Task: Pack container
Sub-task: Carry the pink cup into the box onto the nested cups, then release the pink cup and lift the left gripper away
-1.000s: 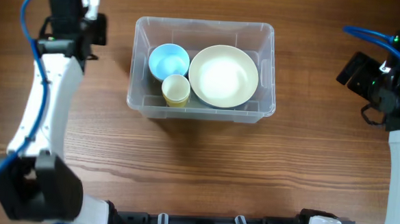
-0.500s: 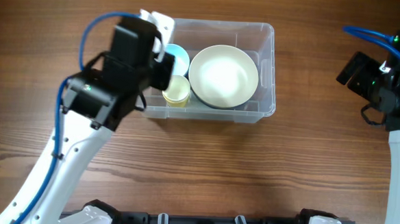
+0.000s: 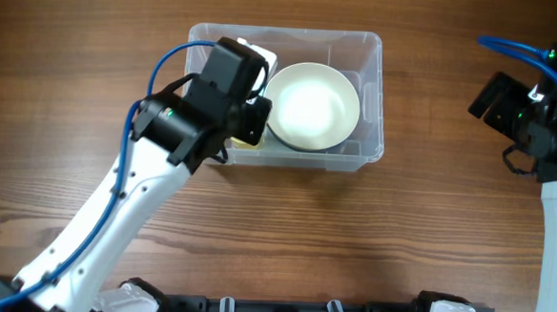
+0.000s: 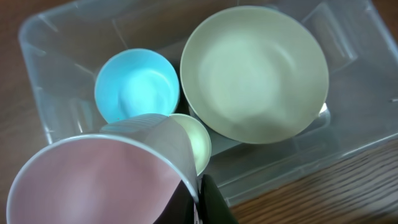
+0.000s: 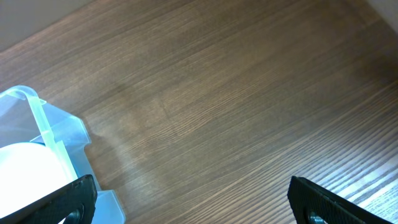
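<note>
Container [image 3: 381, 94] sat at far-middle of table [image 3: 274, 232], long side across. Inside: blue cup [image 4: 137, 84] at left, yellow cup [image 4: 196, 140] just beside it, big bowl [image 4: 255, 71] filling the right part. Left claw [image 4: 202, 202] was clamped on the wall of a pink cup [image 4: 93, 180], hanging over the container's left end, approx. above the yellow cup. Right claw [image 5: 193, 205] stood w/ jaws wide apart, empty, over bare table well off to the container's right.

Handling, our est.: thin clear plastic, so light and somewhat flexy. Walls smooth, prob. slippery. W/ dishes inside, load could slide if tipped. Best hold prob. the rim at a short end, pinched over the lip, kept level.
</note>
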